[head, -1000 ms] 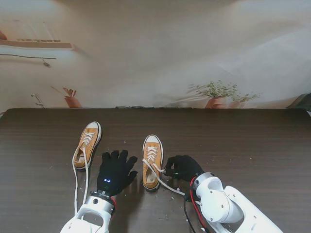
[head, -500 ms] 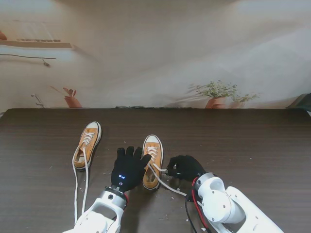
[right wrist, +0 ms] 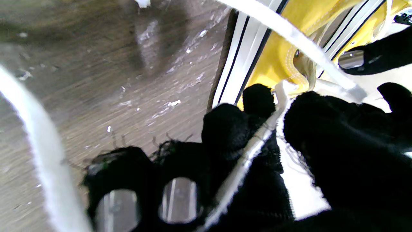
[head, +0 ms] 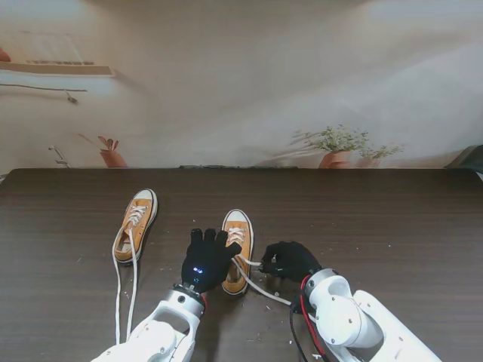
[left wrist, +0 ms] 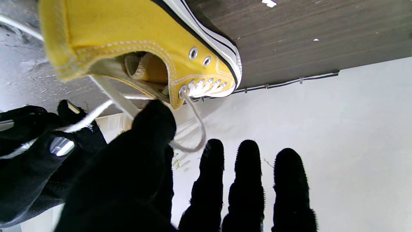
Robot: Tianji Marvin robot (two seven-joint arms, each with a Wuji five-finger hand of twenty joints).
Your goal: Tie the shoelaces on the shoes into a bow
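Two orange canvas shoes with white laces lie on the dark table. The left shoe (head: pixel 136 224) lies apart, its long laces (head: pixel 118 290) trailing toward me. My left hand (head: pixel 207 259), in a black glove, hovers with fingers spread over the middle shoe (head: pixel 238 240) and covers its left side. In the left wrist view the thumb (left wrist: pixel 151 129) touches a lace (left wrist: pixel 196 129) at the shoe's (left wrist: pixel 135 38) opening. My right hand (head: pixel 287 261) sits just right of that shoe, curled shut on a white lace (right wrist: pixel 257 141) pinched between thumb and fingers. Another lace strand (head: pixel 264 289) runs toward me.
Small white specks (head: pixel 266 308) lie on the table near the right hand. The table's far edge (head: pixel 241 169) meets a pale wall with plant pictures. Bare table surface (head: pixel 392 226) stretches to the right.
My left hand has moved right and away from me, from beside the middle shoe to over its left side. The right hand has stayed put, holding the lace.
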